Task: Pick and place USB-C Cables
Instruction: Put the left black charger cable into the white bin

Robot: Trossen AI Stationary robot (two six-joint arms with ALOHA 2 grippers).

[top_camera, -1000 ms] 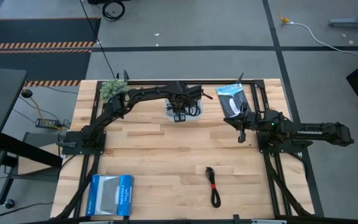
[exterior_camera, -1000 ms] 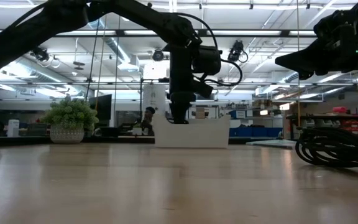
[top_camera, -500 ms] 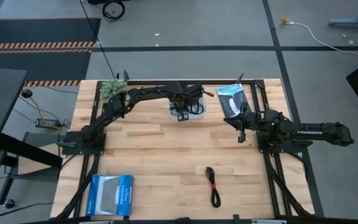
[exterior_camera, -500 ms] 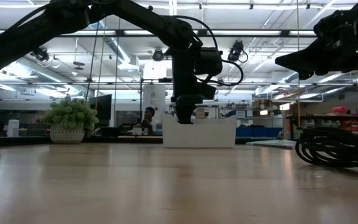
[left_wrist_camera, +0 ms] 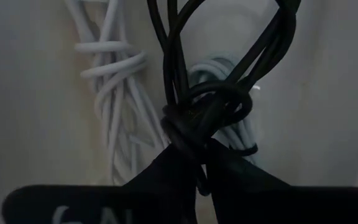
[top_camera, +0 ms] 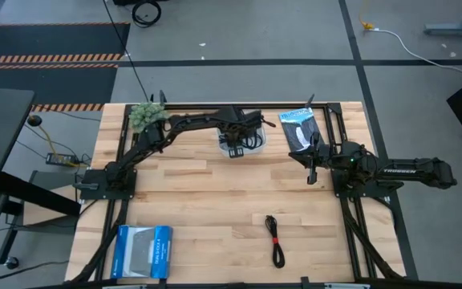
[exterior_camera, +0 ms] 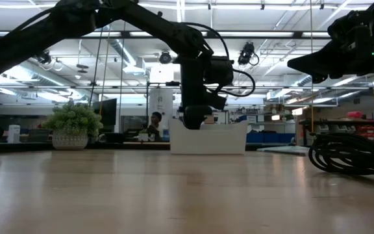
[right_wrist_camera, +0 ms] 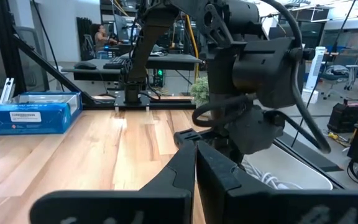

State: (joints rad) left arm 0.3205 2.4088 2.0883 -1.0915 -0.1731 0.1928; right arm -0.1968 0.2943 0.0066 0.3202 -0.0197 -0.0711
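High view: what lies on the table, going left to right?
Blue box → plant → white bin under the left gripper → black-and-red cable → packet → right gripper.

Blue box (top_camera: 142,251) near desk (top_camera: 199,209) front-left corner; potted plant (top_camera: 146,116) back-left; black-and-white packet (top_camera: 299,128) back-right; white bin (exterior_camera: 208,138).

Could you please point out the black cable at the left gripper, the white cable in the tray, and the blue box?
black cable (left_wrist_camera: 199,118), left wrist view, on its knotted middle.
white cable (left_wrist_camera: 114,93), left wrist view, on its wrapped middle.
blue box (top_camera: 142,251), high view, on its top face.
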